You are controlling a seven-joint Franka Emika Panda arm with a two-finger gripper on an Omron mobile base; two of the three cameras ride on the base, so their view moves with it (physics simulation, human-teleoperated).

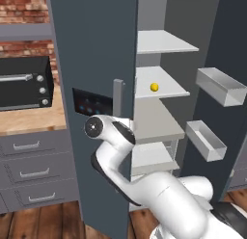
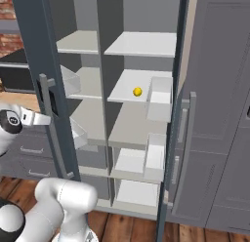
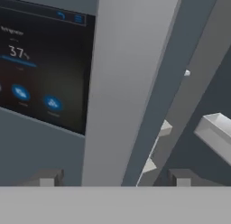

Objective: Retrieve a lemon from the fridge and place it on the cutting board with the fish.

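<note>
so the pincer (image 3: 113, 181) has its tips spread apart either side of the pale door handle (image 3: 118, 83), gripping nothing, while the lemon (image 1: 154, 87) sits alone on a middle shelf (image 1: 166, 91) of the open fridge (image 1: 91, 50). risk imo: swinging in, the arm clips the door edge or door bins (image 1: 219, 85) & knocks the lemon rolling. room's decent btw the two doors, shelf edge is bare.

Fridge (image 1: 91, 50) top beyond frame edge
</note>
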